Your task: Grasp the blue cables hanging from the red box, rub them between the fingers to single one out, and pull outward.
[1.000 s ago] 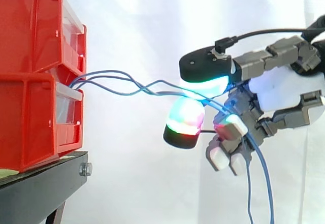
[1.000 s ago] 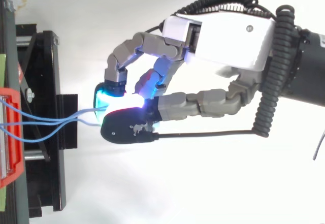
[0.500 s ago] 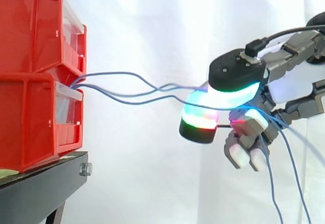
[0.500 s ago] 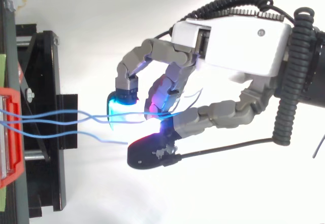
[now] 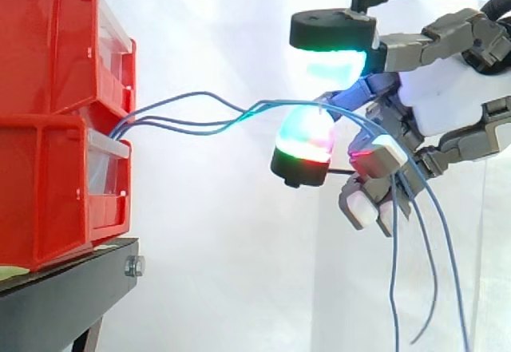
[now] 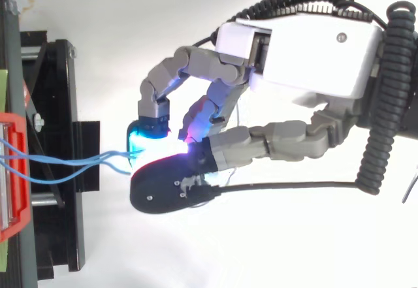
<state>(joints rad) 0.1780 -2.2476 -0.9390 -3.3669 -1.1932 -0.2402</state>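
At left, red boxes [image 5: 56, 192]: two stacked on a black stand [image 5: 56, 296], white curtain [image 5: 215, 248] behind.
Blue cables [image 5: 185, 120]: emerging from the seam between the boxes, running rightward in loose crossing curves to the hand, then dropping free below it.
Hand [image 5: 447, 104]: entering from the right, well apart from the boxes, curled round the blue cables.
Pads: upper pad [image 5: 331, 58] glowing green and cyan just above the strands; lower pad [image 5: 303, 144] glowing cyan, red and green, strands lying across its top.
Top view: both pads overlapping, cables running in between them.
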